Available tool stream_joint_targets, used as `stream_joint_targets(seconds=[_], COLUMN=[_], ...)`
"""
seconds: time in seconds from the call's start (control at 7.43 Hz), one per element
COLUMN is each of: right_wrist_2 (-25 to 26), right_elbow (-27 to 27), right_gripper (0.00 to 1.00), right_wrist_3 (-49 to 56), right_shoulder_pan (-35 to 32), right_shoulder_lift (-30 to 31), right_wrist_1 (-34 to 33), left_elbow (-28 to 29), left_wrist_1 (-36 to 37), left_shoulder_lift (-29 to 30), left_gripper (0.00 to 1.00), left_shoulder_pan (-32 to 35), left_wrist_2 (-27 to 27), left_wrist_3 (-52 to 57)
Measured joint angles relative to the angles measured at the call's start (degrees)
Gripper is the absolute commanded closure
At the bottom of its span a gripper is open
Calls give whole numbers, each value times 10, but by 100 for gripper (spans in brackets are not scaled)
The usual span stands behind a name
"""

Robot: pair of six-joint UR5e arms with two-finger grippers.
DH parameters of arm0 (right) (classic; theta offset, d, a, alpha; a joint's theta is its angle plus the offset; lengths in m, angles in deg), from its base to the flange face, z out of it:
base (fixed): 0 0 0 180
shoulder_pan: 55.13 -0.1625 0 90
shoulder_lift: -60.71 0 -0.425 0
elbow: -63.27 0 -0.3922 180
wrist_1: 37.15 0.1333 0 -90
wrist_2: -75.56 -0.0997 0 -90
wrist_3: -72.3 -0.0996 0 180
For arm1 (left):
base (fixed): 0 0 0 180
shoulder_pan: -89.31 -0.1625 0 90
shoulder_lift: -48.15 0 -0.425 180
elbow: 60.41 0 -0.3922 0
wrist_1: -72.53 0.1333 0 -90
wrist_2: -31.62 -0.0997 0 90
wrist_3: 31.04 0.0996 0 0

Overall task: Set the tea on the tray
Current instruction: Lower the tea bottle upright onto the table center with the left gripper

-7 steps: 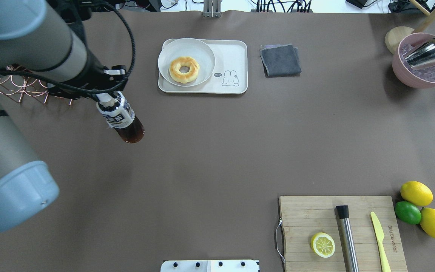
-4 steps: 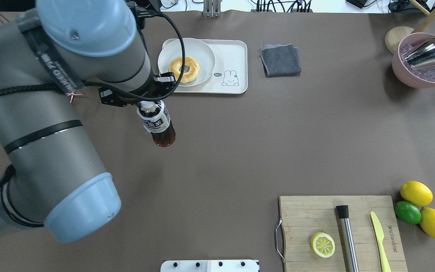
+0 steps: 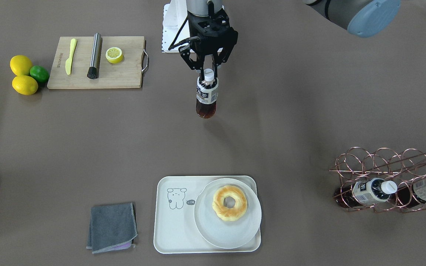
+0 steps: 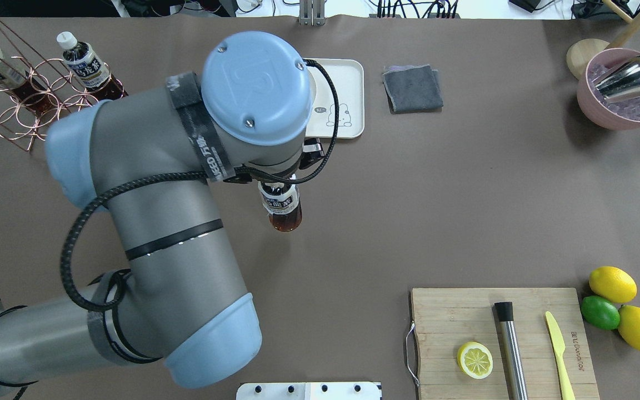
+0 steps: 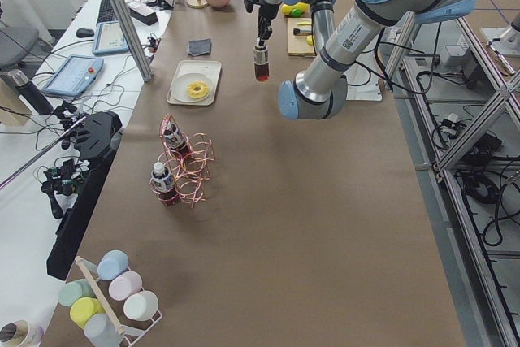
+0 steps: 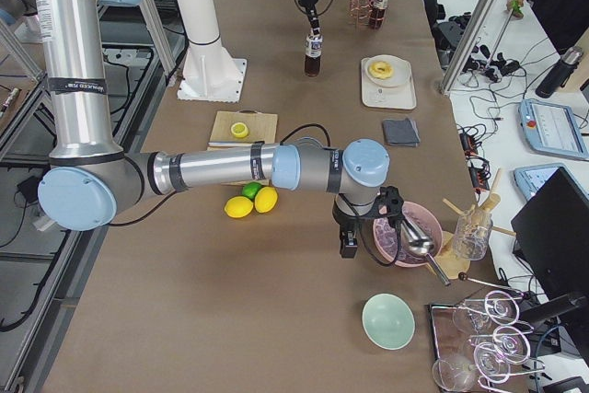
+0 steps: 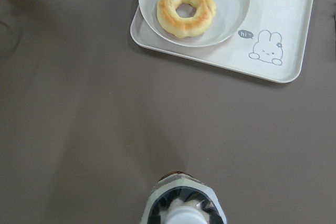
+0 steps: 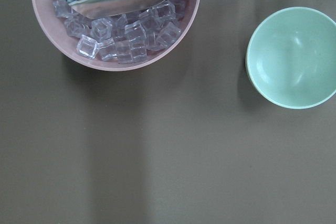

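- Since the earlier overhead frames, the tea [image 3: 206, 96] has been carried rightward and nearer the robot, away from the copper rack [image 3: 383, 173]. The left arm [image 4: 159, 222] has swung its elbow over the plate [image 3: 213, 227], which the overhead view now hides.
- Left gripper [image 3: 208, 75]: clamped on the bottle's neck just under the white cap. The bottle hangs upright, base down.
- Tea position: over bare table [image 3: 309, 129], well apart from the tray [image 3: 172, 236], on its near (robot) side and roughly in line with its middle. It looks lifted clear of the table.
- Judgement: transport is under way and placement is not yet done. What remains is travel to the far side toward the tray, then lowering.
- Likely landing spot: the bare end of the tray, by the drawing. The other end is taken by the plate with the doughnut [image 3: 230, 203].
- Right gripper [image 6: 348, 244]: near the pink bowl [image 6: 391, 227] of ice, seen only from the side. Cannot tell whether it is apart or together.
- Writing:
  - Tea label: white and dark blue with characters, not legible.
  - Speech bubble [image 7: 245, 34] beside the tray drawing: reads "hi~".
  - Black band [image 4: 200, 133] on the left arm: white lettering, only partly readable.
- Two matching bottles [image 3: 364, 192] lie in the rack.
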Motion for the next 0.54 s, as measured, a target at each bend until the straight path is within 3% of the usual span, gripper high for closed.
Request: stream_joint_targets(seconds=[0.54], right_wrist_2=[1], right_elbow=[1], right_gripper=[0], right_wrist_3=[0], right_shoulder_pan=[0], right_shoulder_lift=[1], right_wrist_1=[0], left_elbow=[20], left_wrist_1=[-36], left_shoulder_lift=[-2], left_gripper=[100], left_shoulder_pan=[-43], left_wrist_2=[-24], left_wrist_3=[-24])
